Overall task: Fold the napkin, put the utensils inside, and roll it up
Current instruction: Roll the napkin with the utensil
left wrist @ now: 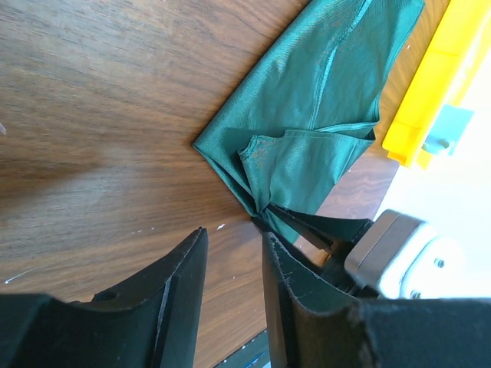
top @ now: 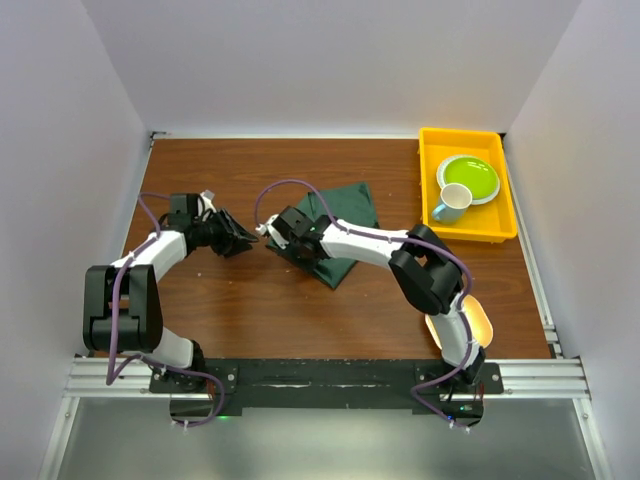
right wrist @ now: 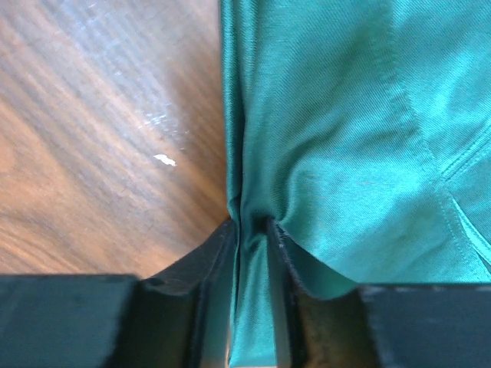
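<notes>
The brown wooden bench point(top: 250, 310) has a dark green napkin point(top: 350, 210) lying rumpled near its middle, a bit toward the far edge. A yellow tray point(top: 428, 190) sits in the far right corner. A pale round thing point(top: 482, 322) lies by the near right edge

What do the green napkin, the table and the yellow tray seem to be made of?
Napkin: soft woven cloth with a slight sheen. Fine weave lines, a stitched hem and bunched folds show.
Table: smooth wood or wood-look laminate. The brown grain streaks fit either.
Tray: probably plastic, judging by the even bright yellow and moulded rim.
</notes>
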You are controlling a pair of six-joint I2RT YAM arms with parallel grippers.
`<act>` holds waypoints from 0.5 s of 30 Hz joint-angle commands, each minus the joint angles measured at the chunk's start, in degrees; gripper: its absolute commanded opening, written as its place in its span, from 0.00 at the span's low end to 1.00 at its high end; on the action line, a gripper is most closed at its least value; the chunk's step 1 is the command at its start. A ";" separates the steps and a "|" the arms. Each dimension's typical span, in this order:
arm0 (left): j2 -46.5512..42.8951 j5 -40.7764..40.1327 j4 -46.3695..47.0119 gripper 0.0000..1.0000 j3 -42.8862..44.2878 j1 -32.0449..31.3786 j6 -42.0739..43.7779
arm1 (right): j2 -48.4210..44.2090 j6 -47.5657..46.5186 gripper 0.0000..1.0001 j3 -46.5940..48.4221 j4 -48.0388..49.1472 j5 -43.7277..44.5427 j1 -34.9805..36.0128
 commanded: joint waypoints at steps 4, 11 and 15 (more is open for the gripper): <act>0.29 3.79 1.76 0.47 -0.87 0.57 -0.40 | 3.64 2.24 0.05 -2.75 -0.67 -5.29 -1.68; 5.73 8.72 9.41 0.50 -3.77 -1.45 -7.25 | 1.53 9.28 0.00 -1.52 -0.13 -21.27 -8.18; 7.58 8.28 14.83 0.62 -3.86 -6.97 -13.39 | 1.26 10.25 0.00 -0.46 -0.57 -27.78 -10.12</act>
